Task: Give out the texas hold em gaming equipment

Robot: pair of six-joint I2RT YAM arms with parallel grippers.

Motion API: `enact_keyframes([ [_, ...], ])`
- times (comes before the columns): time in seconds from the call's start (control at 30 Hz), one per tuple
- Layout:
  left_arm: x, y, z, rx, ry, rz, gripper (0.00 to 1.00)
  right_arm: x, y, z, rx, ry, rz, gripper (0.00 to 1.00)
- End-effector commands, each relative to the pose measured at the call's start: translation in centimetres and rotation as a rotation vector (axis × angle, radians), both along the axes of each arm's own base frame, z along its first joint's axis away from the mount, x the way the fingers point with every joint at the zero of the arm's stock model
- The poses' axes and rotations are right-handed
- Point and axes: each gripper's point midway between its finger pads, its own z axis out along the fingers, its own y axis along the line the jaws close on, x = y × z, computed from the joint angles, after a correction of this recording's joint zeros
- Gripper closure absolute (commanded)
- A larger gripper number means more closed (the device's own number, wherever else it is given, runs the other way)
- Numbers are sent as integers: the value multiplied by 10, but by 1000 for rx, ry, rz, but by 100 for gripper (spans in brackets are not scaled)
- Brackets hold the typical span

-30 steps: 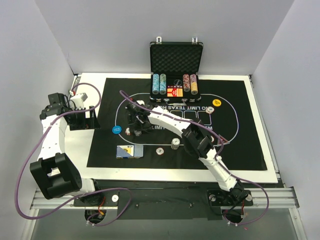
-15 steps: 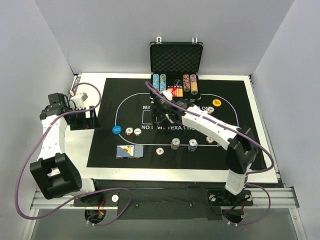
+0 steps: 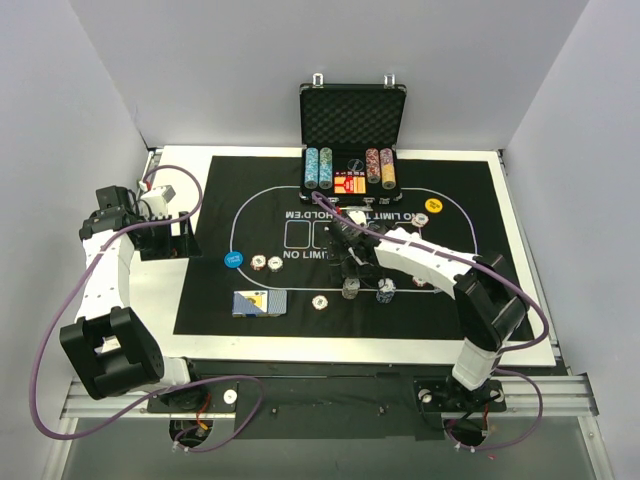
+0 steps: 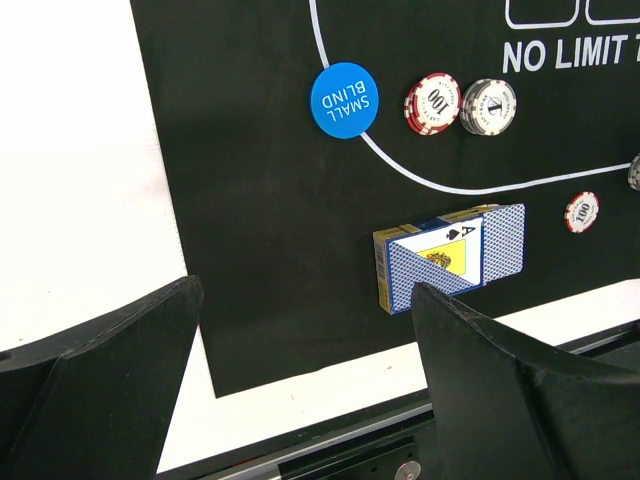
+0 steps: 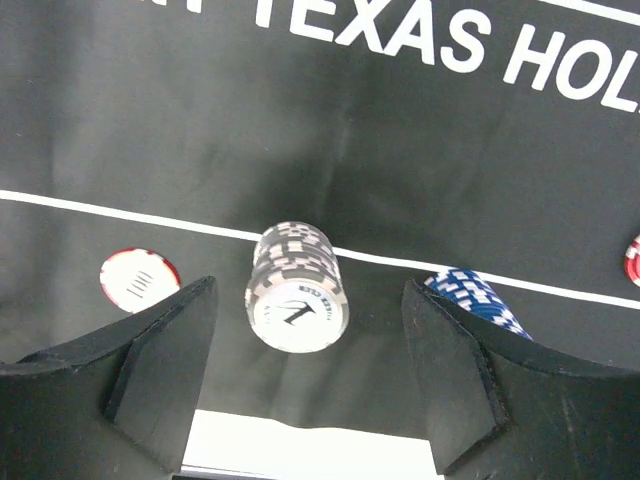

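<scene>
While right fingers (image 5: 160, 345) stand apart, grey chips (image 5: 297, 290) sit between

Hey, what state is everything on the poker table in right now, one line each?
Left gripper, open, empty.
Right gripper, open, empty.
Grey chip stack, upright, untouched between the right gripper's fingers.
Card pack, lying flat, ace showing.
Case, open, lid upright.

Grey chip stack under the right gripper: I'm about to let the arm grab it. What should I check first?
1. Right gripper open: ok.
2. Grey chip stack between its fingers, untouched: ok.
3. Its chips aligned: ok.
4. Blue chip stack clear of the fingers: cannot tell, partly hidden.
5. Red chip clear of the fingers: cannot tell.
6. Left gripper open, away: ok.
</scene>
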Motion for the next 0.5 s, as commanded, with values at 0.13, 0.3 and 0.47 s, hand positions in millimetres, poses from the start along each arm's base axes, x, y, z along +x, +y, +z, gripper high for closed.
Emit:
enact_keyframes([
  [0.13,4,2,16,8,-57,-1,3,-1,16,-6,59,8,18,34],
  [0.3,5,2,16,7,-57,0,3,-5,16,-16,52,33,17,38],
  [0.47,3,1,12,4,-51,-2,3,-10,11,-25,25,48,16,44],
])
